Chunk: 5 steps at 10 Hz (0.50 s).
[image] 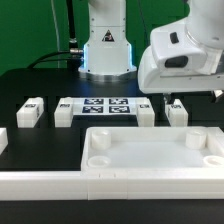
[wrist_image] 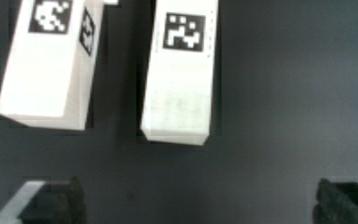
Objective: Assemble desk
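The desk's tabletop [image: 150,150], a white tray with a raised rim and round corner sockets, lies at the front of the black table. Behind it lie white tagged block legs: two toward the exterior view's left [image: 30,113] and two toward its right [image: 146,114] [image: 177,112]. My gripper [image: 168,100] hangs just above the right pair. In the wrist view two legs [wrist_image: 51,65] [wrist_image: 179,75] lie side by side beyond my gripper [wrist_image: 197,203]. It is open, its dark fingertips [wrist_image: 43,200] stand wide apart, and only bare table shows between them.
The marker board [image: 105,106] lies flat between the two pairs of legs. A long white rail [image: 40,185] runs along the front edge. The robot's base [image: 106,45] stands at the back, with cables to its left.
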Each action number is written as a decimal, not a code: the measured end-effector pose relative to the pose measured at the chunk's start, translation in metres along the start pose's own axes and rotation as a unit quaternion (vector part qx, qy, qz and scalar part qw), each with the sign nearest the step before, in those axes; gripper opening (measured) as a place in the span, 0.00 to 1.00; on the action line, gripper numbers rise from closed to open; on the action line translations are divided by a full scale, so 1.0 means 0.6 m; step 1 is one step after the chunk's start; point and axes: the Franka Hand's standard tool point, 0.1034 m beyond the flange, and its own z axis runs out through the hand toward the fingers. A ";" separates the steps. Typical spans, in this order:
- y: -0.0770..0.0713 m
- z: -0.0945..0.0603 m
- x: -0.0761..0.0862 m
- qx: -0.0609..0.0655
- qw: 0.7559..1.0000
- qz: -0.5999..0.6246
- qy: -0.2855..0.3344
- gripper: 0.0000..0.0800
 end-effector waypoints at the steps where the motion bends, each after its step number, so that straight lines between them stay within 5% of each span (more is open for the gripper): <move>1: 0.012 0.020 -0.006 -0.003 0.999 -0.001 -0.047 0.81; 5: 0.014 0.031 0.008 -0.004 0.994 -0.001 -0.111 0.81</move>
